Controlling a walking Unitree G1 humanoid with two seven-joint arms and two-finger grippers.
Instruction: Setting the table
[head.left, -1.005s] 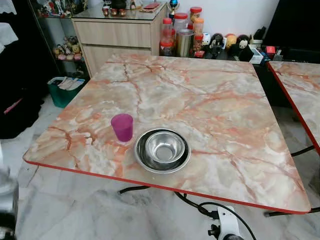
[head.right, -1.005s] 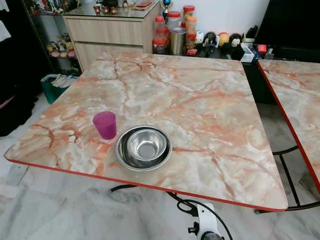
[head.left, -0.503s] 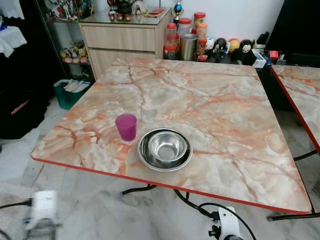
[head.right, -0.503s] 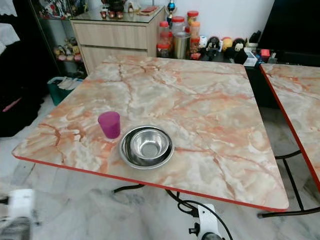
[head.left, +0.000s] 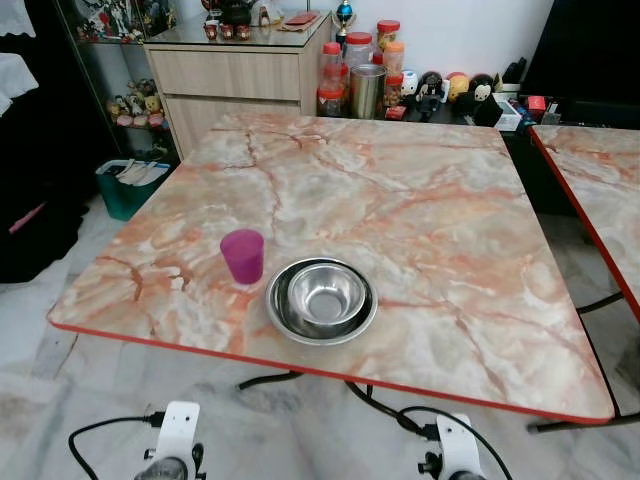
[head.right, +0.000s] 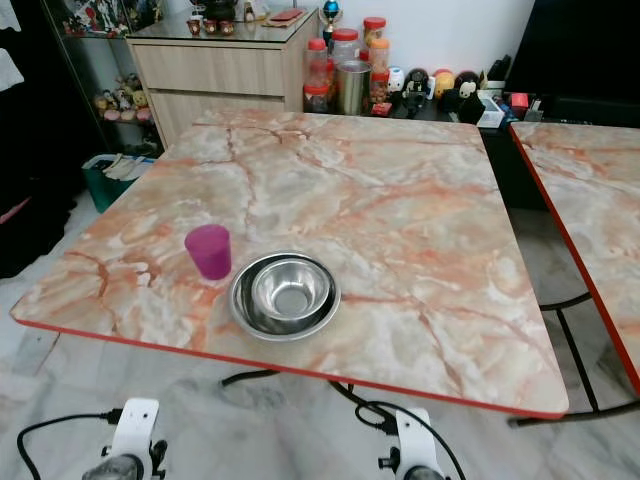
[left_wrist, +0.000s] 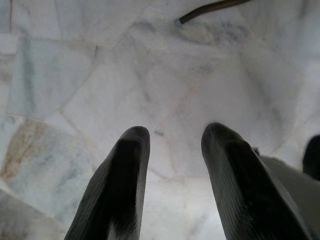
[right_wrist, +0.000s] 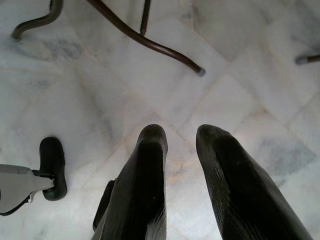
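Nowhere on cup (head.left: 243, 255) or bowl (head.left: 322, 299) is writing legible.

On the table (head.left: 420, 230), a cup (head.left: 243, 256) is standing just left of a plate (head.left: 321, 301), both near the front edge. A bowl (head.left: 328, 294) is sitting in the plate. Behind the table, jars (head.left: 352, 72) are standing beside a cabinet (head.left: 235, 70).

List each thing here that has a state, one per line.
Cup: upright on the table, beside the bowls, contents not visible.
Bowls: nested, upright, empty.
Left claw: open, empty, pointing at the floor.
Right claw: open, empty, pointing at the floor.
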